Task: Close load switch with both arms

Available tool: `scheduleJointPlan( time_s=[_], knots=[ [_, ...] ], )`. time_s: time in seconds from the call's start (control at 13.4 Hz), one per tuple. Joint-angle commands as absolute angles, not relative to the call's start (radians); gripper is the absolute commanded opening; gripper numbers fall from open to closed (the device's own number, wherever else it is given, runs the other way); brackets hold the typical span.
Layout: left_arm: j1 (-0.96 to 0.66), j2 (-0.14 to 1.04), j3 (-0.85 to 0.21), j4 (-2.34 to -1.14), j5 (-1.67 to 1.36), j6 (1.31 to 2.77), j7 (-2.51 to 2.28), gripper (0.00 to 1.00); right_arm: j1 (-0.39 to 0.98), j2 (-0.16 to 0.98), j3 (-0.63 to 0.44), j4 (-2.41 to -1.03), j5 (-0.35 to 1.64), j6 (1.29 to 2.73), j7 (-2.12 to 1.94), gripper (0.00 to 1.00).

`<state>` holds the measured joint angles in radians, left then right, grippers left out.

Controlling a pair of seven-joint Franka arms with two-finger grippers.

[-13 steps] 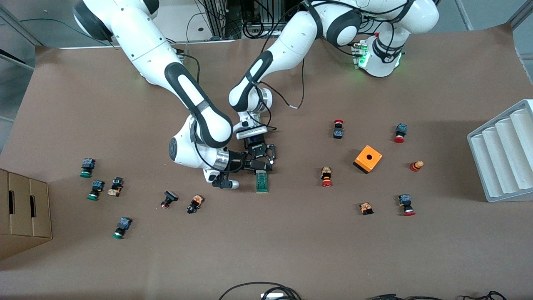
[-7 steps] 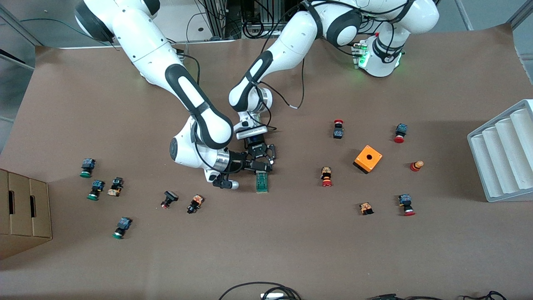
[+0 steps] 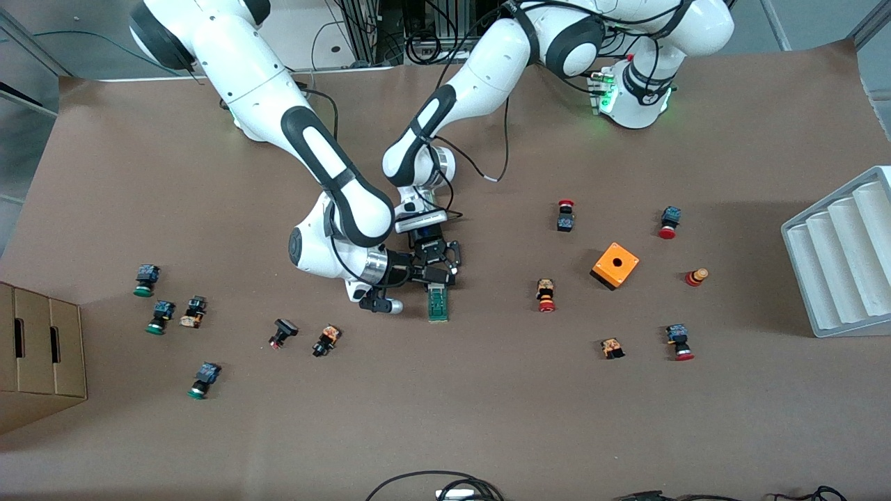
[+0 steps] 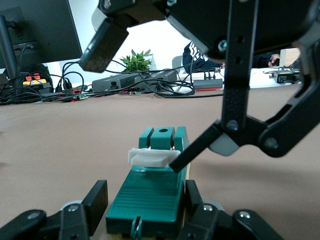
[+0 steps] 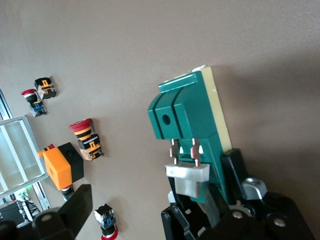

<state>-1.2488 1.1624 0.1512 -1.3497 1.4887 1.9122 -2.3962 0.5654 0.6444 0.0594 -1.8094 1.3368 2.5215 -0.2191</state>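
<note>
The green load switch (image 3: 438, 305) lies flat near the table's middle. It also shows in the left wrist view (image 4: 150, 192) and the right wrist view (image 5: 187, 120). Its white lever (image 4: 149, 156) sits raised on top, also seen in the right wrist view (image 5: 190, 181). My left gripper (image 3: 437, 284) straddles the switch's end nearest the bases, and its fingers (image 4: 96, 199) hold the green body's sides. My right gripper (image 3: 433, 275) is open wide over that same end. Its lower fingertip (image 4: 176, 162) touches the lever, while the other finger (image 5: 75, 204) is in the air.
An orange box with a hole (image 3: 615, 265) and several red-capped push buttons (image 3: 546, 295) lie toward the left arm's end. Green-capped buttons (image 3: 160, 316) and a cardboard box (image 3: 38, 348) lie toward the right arm's end. A white ridged tray (image 3: 842, 250) stands at the edge.
The right arm's elbow and forearm have shifted slightly toward the left arm's end. Both grippers stay at the switch, which has not moved.
</note>
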Motion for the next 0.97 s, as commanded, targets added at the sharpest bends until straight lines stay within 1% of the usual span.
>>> scheduleJointPlan(
  time_s=[0.0, 0.6, 0.89],
  knots=[
    [-1.244, 1.19, 0.152, -1.381, 1.445, 1.858, -2.405, 0.69, 0.575, 0.658, 0.054, -1.793, 1.371, 2.543, -0.239, 1.0],
    [-1.244, 1.19, 0.152, -1.379, 1.445, 1.858, -2.405, 0.69, 0.574, 0.663, 0.052, -1.796, 1.376, 2.543, -0.245, 0.99],
    [-1.246, 1.19, 0.152, -1.379, 1.443, 1.858, -2.405, 0.69, 0.574, 0.664, 0.052, -1.796, 1.376, 2.543, -0.258, 0.93]
  ],
)
